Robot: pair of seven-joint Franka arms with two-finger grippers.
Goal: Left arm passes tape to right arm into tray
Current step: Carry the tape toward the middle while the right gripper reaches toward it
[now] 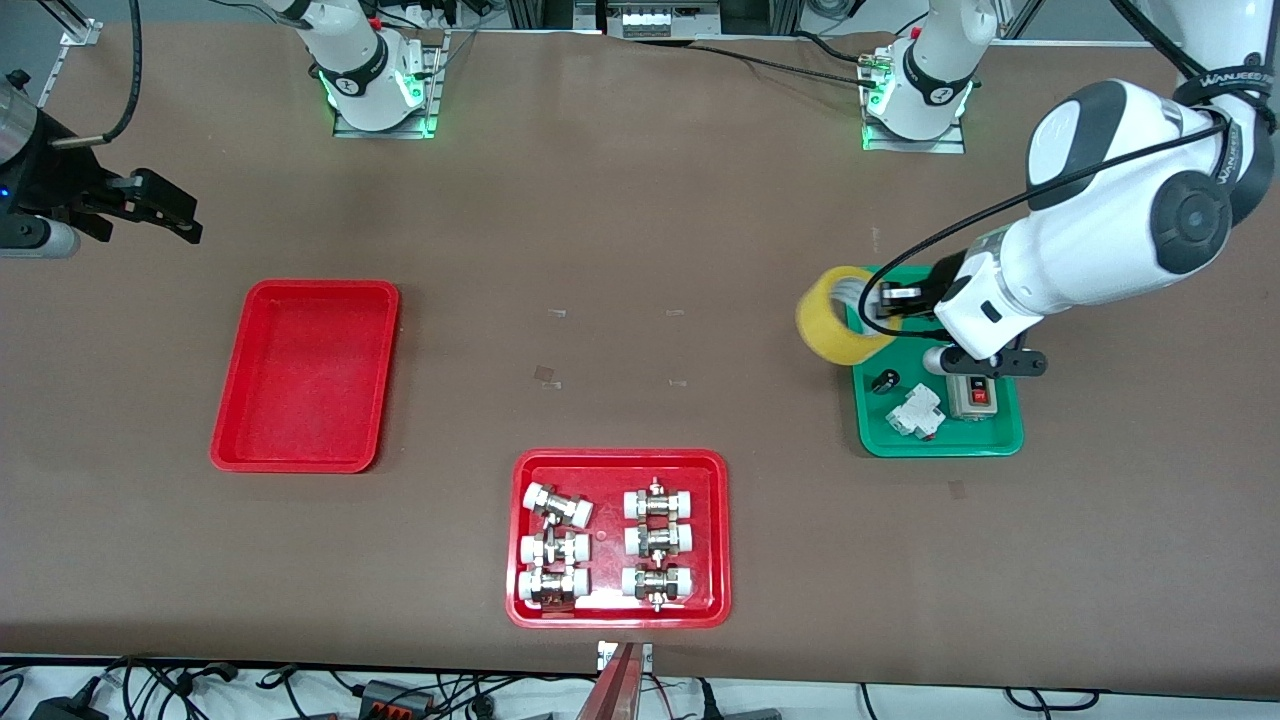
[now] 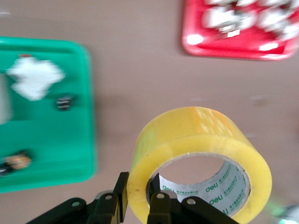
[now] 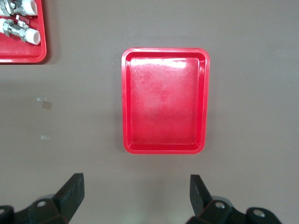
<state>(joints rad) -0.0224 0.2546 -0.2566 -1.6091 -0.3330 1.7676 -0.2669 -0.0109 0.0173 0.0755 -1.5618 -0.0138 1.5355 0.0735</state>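
My left gripper (image 1: 882, 303) is shut on the tape (image 1: 843, 316), a yellowish roll with a white core. It holds the roll in the air over the green tray's edge and the table beside it. In the left wrist view one finger (image 2: 120, 192) presses the roll's outside and the other sits inside the core of the tape (image 2: 196, 135). My right gripper (image 1: 165, 212) is open and empty over bare table at the right arm's end. The plain red tray (image 1: 305, 375) lies empty on the table; it also shows in the right wrist view (image 3: 163, 100), with the open right gripper (image 3: 135, 189) over the table beside it.
A green tray (image 1: 940, 442) under the left arm holds a white breaker (image 1: 918, 412), a switch box (image 1: 975, 395) and a small black part (image 1: 885, 381). A red tray with metal pipe fittings (image 1: 518, 540) lies nearest the front camera, mid-table.
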